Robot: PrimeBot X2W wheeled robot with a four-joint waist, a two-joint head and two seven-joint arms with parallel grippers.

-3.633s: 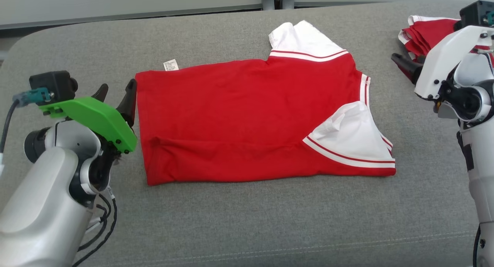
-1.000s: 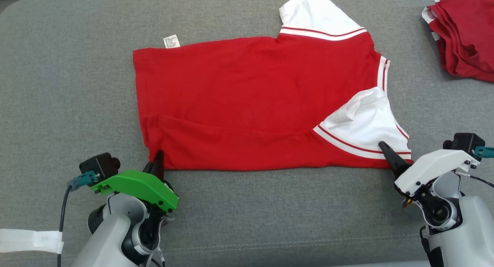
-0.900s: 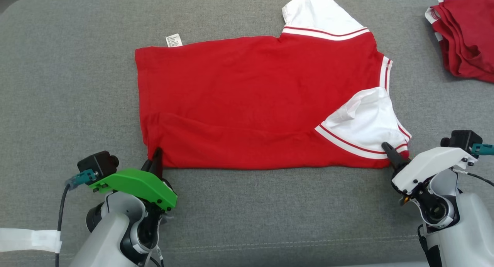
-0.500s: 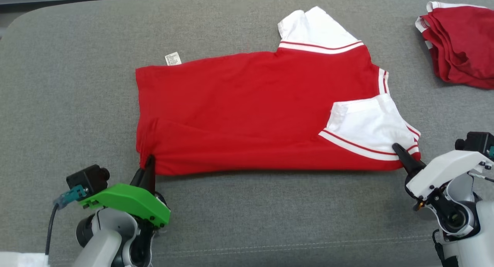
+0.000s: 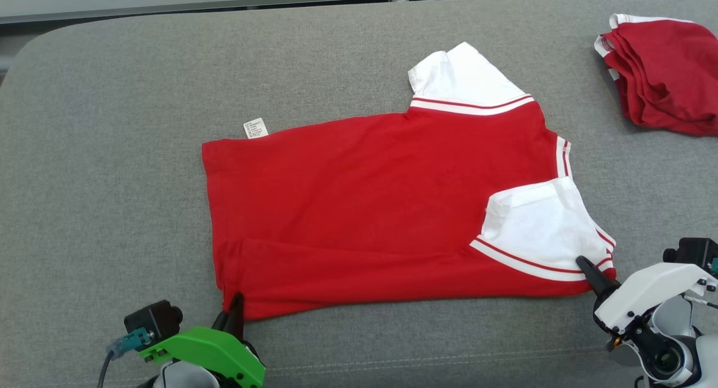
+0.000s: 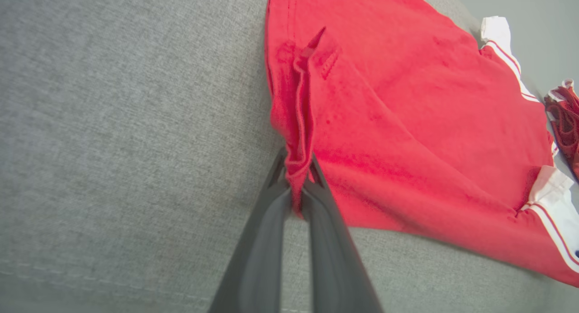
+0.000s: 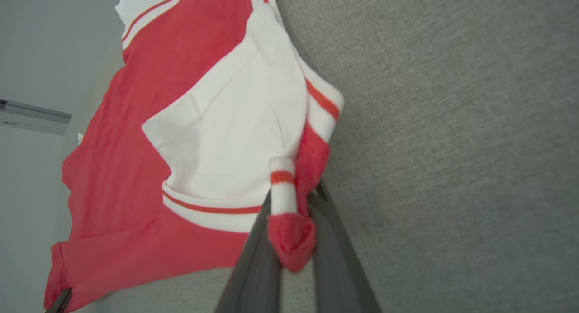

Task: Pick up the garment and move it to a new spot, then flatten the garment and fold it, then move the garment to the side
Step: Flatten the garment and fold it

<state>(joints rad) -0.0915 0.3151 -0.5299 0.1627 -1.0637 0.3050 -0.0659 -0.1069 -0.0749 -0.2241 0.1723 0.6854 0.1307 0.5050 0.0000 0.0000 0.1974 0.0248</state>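
The garment is a red shirt with white sleeves and striped cuffs, lying spread on the grey cushion with only its near side and near sleeve folded in. My left gripper is shut on its near left hem corner; the left wrist view shows red cloth pinched between the dark fingers. My right gripper is shut on the near right corner by the white sleeve. In the right wrist view a bunch of red and white cloth bulges out between the fingers.
A second red garment lies folded at the far right of the grey cushion. A small white label sticks out at the shirt's far left edge. A seam runs along the cushion's near edge.
The right gripper has closed on the shirt's near right corner. Both grippers have pulled the near edge toward me and the white sleeve now lies flatter. The camera has shifted too.
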